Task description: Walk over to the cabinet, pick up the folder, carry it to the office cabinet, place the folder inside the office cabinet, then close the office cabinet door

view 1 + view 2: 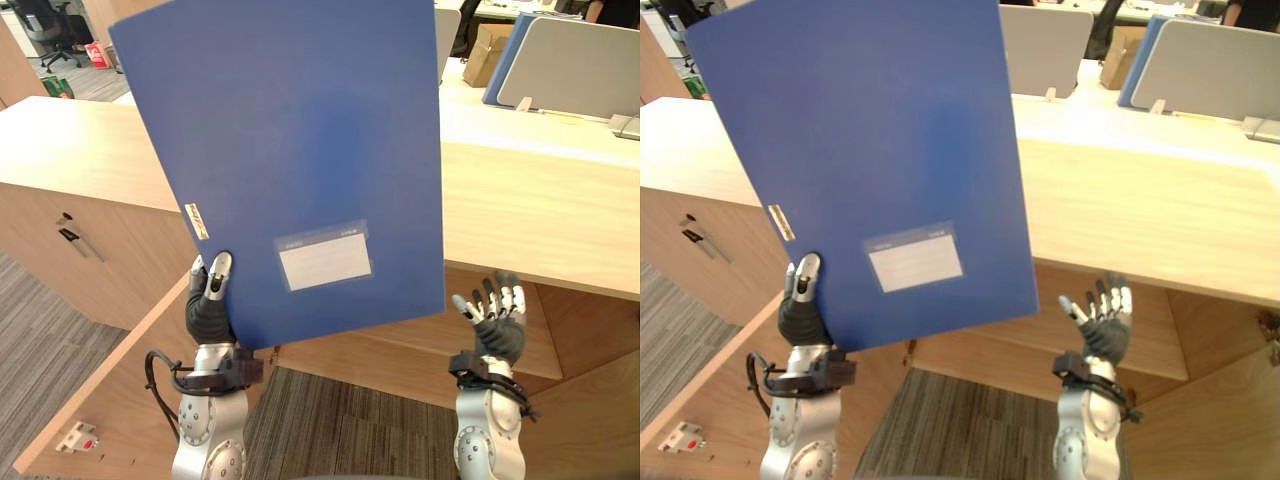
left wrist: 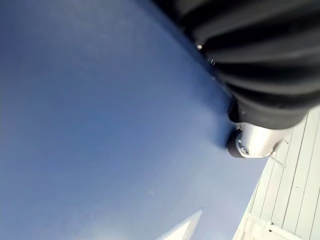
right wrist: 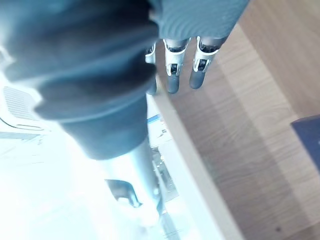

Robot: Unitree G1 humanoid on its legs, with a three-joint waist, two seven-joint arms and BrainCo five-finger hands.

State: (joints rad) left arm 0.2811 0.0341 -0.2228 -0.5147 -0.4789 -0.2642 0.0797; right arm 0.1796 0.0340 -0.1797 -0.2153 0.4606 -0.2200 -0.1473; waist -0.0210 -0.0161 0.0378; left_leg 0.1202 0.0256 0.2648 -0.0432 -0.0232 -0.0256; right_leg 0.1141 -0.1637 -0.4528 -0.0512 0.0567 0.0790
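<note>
You have the blue folder (image 1: 300,150) up in front of the head camera, standing nearly upright and tilted a little, with its white label (image 1: 323,260) facing you. Your left hand (image 1: 208,300) has it by the lower left corner: the thumb (image 1: 218,268) is pressed on the front face and the fingers are behind it, clamped on the folder. Your right hand (image 1: 497,318) is raised off to the right, well apart from the folder, with its fingers (image 3: 172,80) straight and spread and nothing in them.

Below the folder, the cabinet (image 1: 400,350) under the table stands open. Its door (image 1: 110,390) is swung out at your lower left, with a small latch fitting near its lower edge. Past the folder, the part of the inside that you can see is plain wooden panels. To the left stands a low wooden unit (image 1: 60,260) with a small dark fitting on its front.

The light wood table (image 1: 540,220) runs across behind the folder. Grey carpet (image 1: 340,430) covers the floor between your arms. Further back you can see grey divider panels (image 1: 585,65), a cardboard box (image 1: 487,50) and a black office chair (image 1: 45,25).
</note>
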